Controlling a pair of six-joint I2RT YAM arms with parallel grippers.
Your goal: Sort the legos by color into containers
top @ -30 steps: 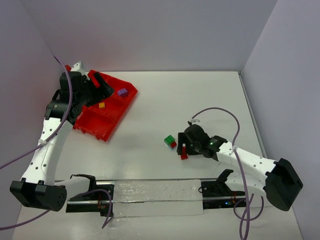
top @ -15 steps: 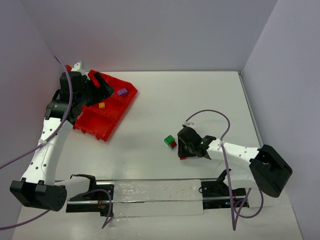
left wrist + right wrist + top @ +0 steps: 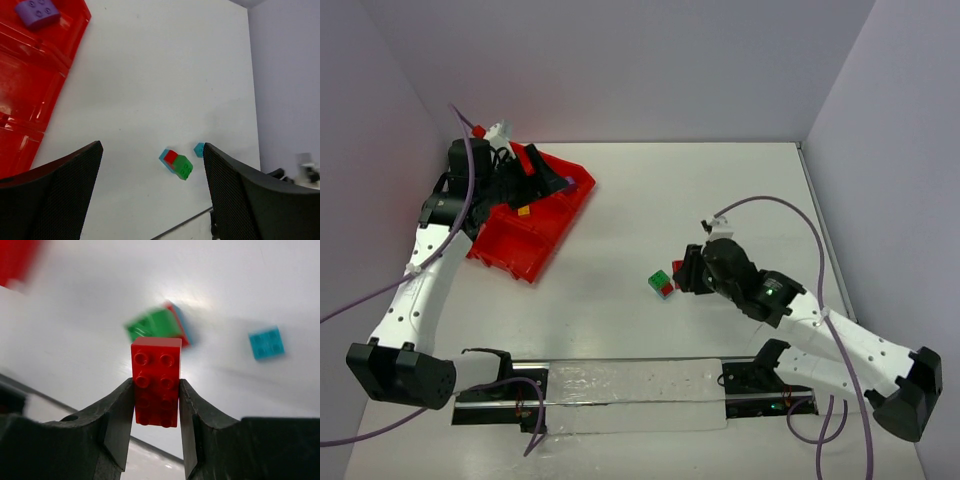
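Observation:
My right gripper point(image 3: 156, 405) is shut on a red lego point(image 3: 156, 380), which stands upright between the pads, off the white table. Just beyond it lies a green, red and cyan lego stack point(image 3: 157, 325), with a single cyan lego point(image 3: 266, 343) to the right. From above, the right gripper point(image 3: 682, 272) sits right beside that stack point(image 3: 661, 283). My left gripper point(image 3: 152, 195) is open with nothing in it, hovering over the red tray point(image 3: 510, 245) of containers. A purple lego point(image 3: 37, 11) lies in one compartment and a yellow lego point(image 3: 524, 210) in another.
A black rail with a clear strip point(image 3: 620, 385) runs along the near edge between the arm bases. Purple cables loop from both arms. Grey walls close the table at the back and on both sides.
My right gripper closed on the red lego and lifted it off the table, moving up beside the stack. The left gripper shifted slightly over the tray, still open.

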